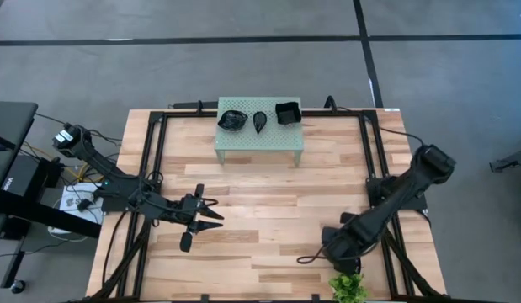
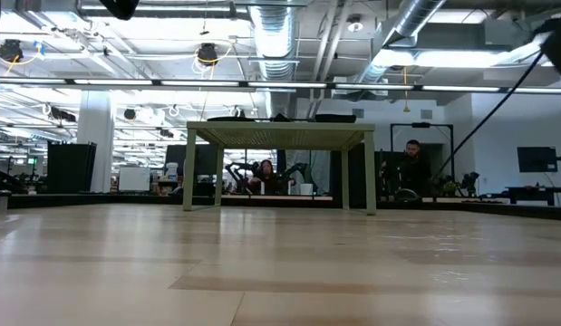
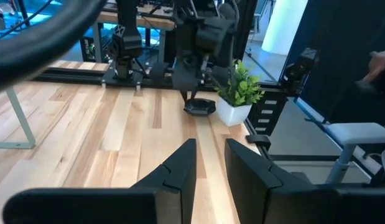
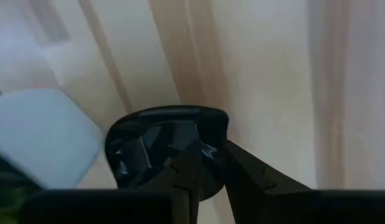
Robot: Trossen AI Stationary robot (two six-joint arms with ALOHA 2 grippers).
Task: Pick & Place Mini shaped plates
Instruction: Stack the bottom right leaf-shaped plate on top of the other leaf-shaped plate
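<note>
High view: on the light wooden counter point(image 1: 268, 202), a pale green perforated stand point(image 1: 260, 139) carries 3 glossy black mini plates point(image 1: 259, 119). The right gripper point(image 3: 193, 96) is down beside the small green potted plant point(image 3: 239, 93), its fingers narrowly parted over the rim of another glossy black plate point(image 4: 164, 146). The left gripper point(image 1: 211, 215) hovers mid-counter, narrowly parted, empty.

My right gripper point(image 1: 334, 249) hides the black plate point(image 4: 164, 146) beside the plant point(image 1: 348, 288) from above; 1 finger point(image 4: 198, 177) covers its rim.
</note>
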